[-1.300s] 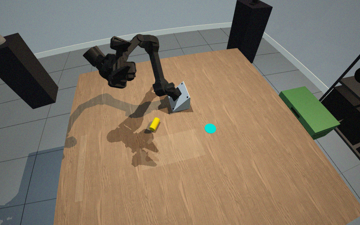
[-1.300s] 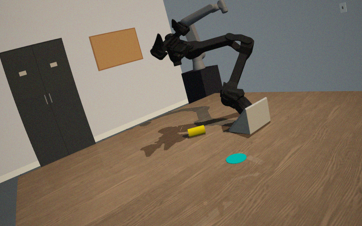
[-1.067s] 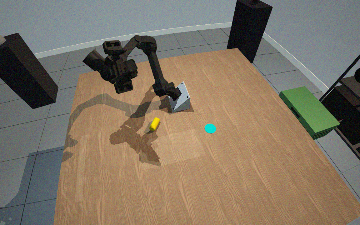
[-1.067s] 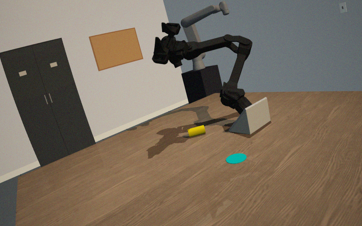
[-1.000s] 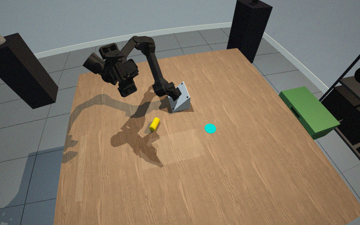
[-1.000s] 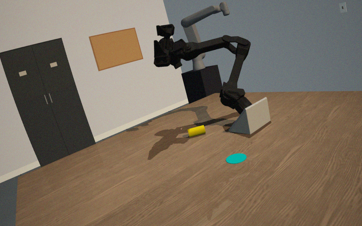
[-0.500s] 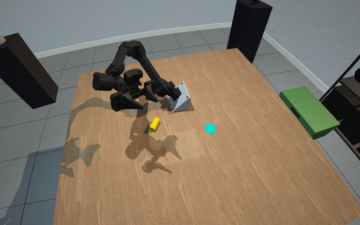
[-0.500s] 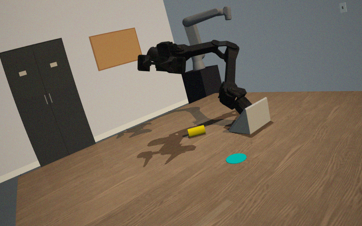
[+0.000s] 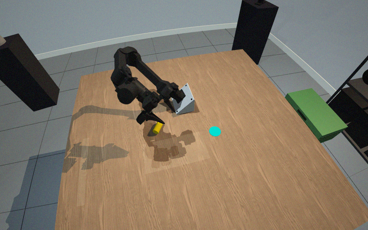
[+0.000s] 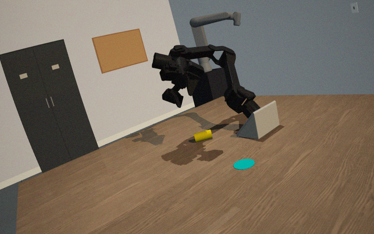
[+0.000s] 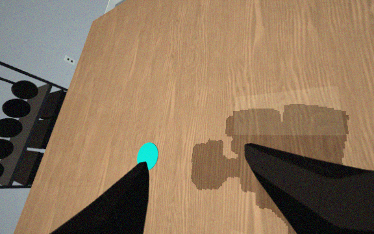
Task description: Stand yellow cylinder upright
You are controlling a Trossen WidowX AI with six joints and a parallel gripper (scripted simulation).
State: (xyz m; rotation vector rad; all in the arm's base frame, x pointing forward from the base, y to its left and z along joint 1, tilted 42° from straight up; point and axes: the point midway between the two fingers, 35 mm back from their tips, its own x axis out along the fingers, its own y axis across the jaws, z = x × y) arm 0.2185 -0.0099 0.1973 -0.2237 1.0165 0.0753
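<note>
The yellow tall cylinder [image 9: 157, 128] [image 10: 203, 136] lies on its side on the table; it is not in the wrist view. The flat cyan circle [image 9: 215, 131] [image 10: 243, 163] [image 11: 148, 151] lies apart from it, to its right in the top and exterior views, with nothing on it. My gripper [image 9: 170, 117] [image 10: 184, 100] [image 11: 197, 158] is open and empty, in the air above the table. One finger covers the cylinder's upper end in the top view, but the exterior view shows a gap between them. In the wrist view a fingertip overlaps the circle's lower edge.
A pale wedge-shaped mount [image 9: 189, 106] [image 10: 267, 119] stands at the arm's base on the wooden table [image 9: 236, 186] [image 10: 153, 200] [image 11: 190, 49]. A green drawer unit [image 9: 317, 110] and a dark shelf rack stand beyond the table's right edge in the top view.
</note>
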